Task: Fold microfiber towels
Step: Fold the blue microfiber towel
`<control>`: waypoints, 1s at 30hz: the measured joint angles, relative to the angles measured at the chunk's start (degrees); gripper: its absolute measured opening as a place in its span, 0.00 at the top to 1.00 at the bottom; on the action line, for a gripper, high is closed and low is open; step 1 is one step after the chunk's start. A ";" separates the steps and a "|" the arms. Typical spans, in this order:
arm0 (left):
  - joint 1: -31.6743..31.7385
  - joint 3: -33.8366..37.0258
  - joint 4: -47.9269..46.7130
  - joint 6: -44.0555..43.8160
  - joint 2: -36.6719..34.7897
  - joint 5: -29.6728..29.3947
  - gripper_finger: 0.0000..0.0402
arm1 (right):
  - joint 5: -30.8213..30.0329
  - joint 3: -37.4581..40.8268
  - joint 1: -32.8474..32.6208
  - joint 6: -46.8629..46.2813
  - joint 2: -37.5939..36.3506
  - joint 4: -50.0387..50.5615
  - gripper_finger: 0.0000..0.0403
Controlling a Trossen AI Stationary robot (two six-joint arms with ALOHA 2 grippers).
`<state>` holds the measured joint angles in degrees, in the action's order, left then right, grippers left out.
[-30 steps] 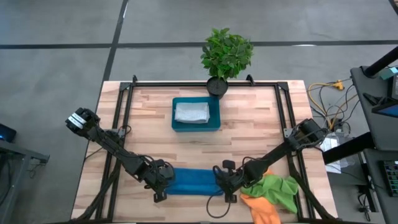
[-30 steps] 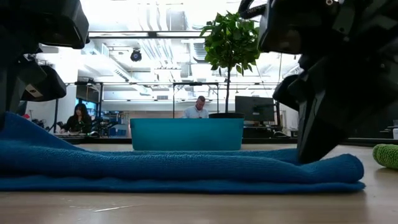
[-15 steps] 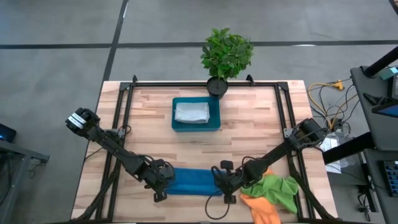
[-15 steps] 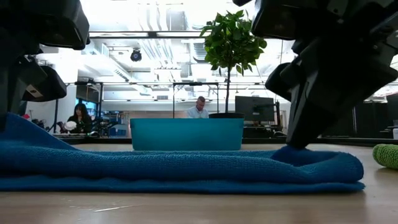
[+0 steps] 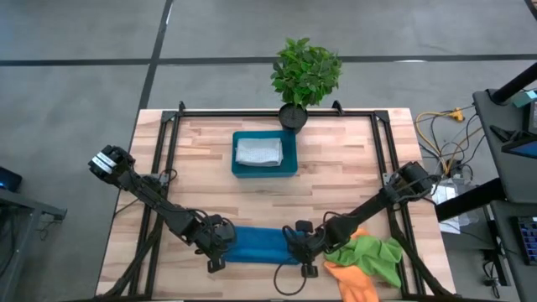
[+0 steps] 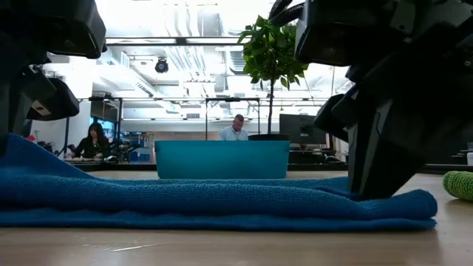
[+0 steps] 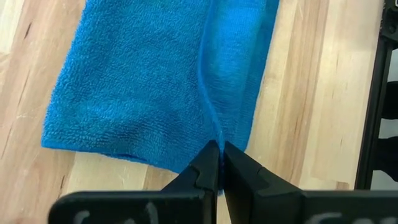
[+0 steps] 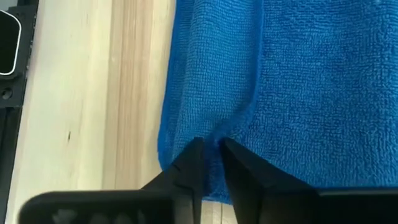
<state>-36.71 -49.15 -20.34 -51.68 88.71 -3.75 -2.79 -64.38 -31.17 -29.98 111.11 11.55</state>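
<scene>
Your right hand (image 5: 300, 247) slides inward along the tabletop (image 5: 336, 168), slightly open at the blue towel (image 5: 256, 245) end, and that end now bunches toward the middle. Your left hand (image 5: 220, 243) clamps the opposite end, so the next fold looks under way.

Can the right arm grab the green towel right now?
Probably not yet. The right end effector is slightly open at the blue towel, so it is busy. The green towel lies uncovered just beside that arm, so nothing blocks it once the arm is free.
</scene>
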 joint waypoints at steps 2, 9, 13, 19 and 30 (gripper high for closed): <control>0.00 0.00 0.03 0.00 -0.02 0.00 1.00 | 0.00 0.00 -0.01 0.00 0.00 0.00 0.82; 0.00 0.00 0.07 0.00 -0.02 0.00 1.00 | -0.22 0.00 0.11 -1.50 0.00 0.33 0.79; 0.00 0.01 0.07 0.03 -0.02 0.00 1.00 | -0.85 0.00 0.69 -4.98 0.00 2.32 0.87; 0.00 0.02 0.09 0.21 -0.02 0.02 1.00 | -1.80 -0.21 0.82 -5.13 -0.19 3.37 0.97; 0.00 -0.20 -3.70 1.74 -4.77 -1.37 1.00 | -3.85 -2.53 0.82 -4.03 -4.86 8.64 0.98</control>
<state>-36.71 -49.34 -24.04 -49.94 83.93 -5.12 -6.64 -66.91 -30.35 -34.01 106.25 20.19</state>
